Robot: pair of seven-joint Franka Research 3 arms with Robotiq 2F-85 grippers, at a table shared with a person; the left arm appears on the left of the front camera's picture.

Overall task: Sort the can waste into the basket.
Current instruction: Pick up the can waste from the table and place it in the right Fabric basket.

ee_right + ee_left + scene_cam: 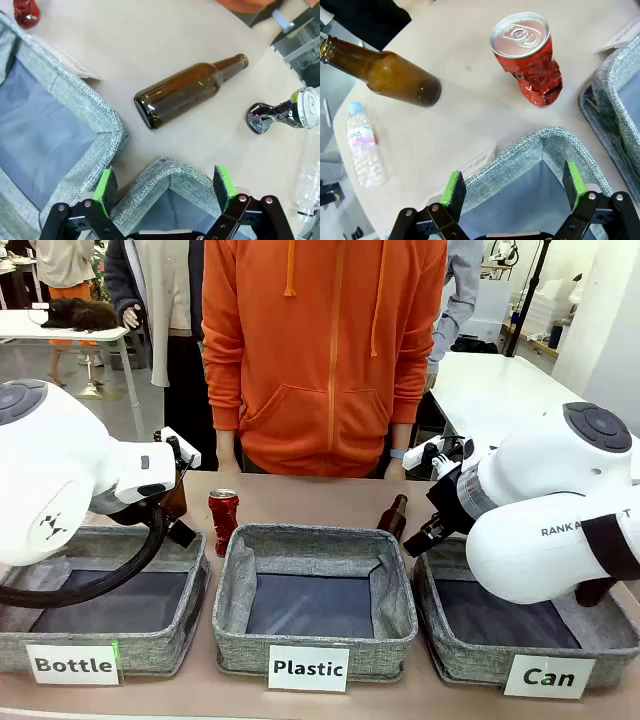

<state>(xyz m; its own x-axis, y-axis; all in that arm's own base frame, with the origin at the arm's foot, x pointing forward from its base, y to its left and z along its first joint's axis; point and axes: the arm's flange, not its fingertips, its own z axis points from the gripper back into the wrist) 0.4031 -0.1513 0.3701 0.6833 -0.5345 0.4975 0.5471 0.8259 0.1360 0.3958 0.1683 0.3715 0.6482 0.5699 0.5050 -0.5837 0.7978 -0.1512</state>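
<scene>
Two crushed cans sit outside the Can basket (470, 662): the red can (223, 520) stands on the worktop (300, 495) behind the gap between the Bottle bin (150, 645) and Plastic bin (235, 640), and the black can (280, 116) stands near one brown bottle (187, 92). Three grey bins line the near edge. The left tool (514, 184) and right tool (165, 184) both hang open and empty over bin rims.

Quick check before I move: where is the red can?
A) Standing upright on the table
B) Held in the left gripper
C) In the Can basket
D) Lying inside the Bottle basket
A: the red can stands upright on the table, just behind the left rear corner of the Plastic basket, outside every bin.
</scene>
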